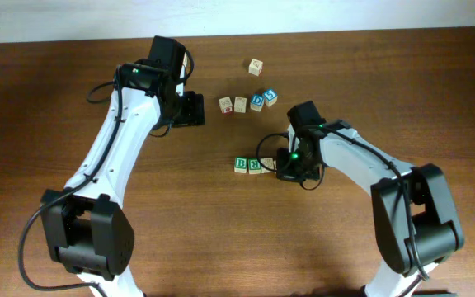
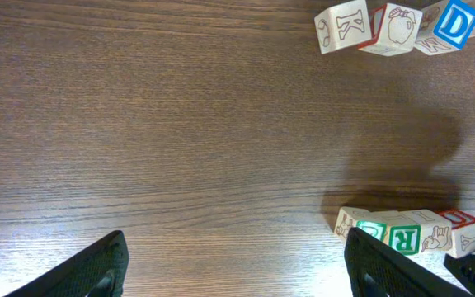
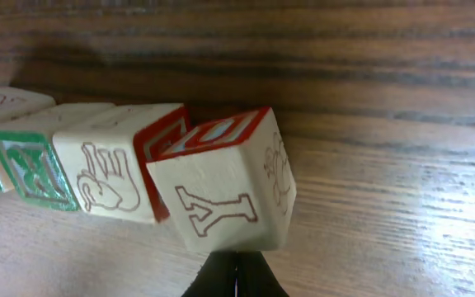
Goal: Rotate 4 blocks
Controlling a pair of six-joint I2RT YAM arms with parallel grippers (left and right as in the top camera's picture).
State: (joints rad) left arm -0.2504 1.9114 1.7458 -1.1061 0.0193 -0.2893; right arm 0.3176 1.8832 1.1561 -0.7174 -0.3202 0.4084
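Near the middle of the desk (image 1: 221,239), four alphabet blocks are sitting in a short row: the green B block (image 1: 241,165), the green R block (image 1: 254,166), the hand-sign block (image 3: 110,177) and, at the end closest to the right arm, the Y block (image 3: 221,198). The right claw (image 3: 236,279) is pinching fully shut on nothing, and its joined tips are sitting just at the lower edge of the Y block. Whether they are actually touching it is hard to tell. Closing the fingers this way is probably turning them into a single blunt pusher, which suits spinning a small cube flat on the wood better than lifting it. The Y block is lying askew, with one corner swinging in against the hand-sign block, while its three neighbours are lining up square with one another. That is suggesting the turn on this end block is under way and the rest of the row is waiting. The left claw (image 2: 233,247) is gaping wide and carrying nothing. It is hovering over bare wood well apart from the row, seemingly parking there so the two arms are not crowding each other around such small pieces. Farther back, the K block (image 2: 343,26), the apple block (image 2: 394,29) and the blue D block (image 2: 456,21) are clustering together, clear of both claws.
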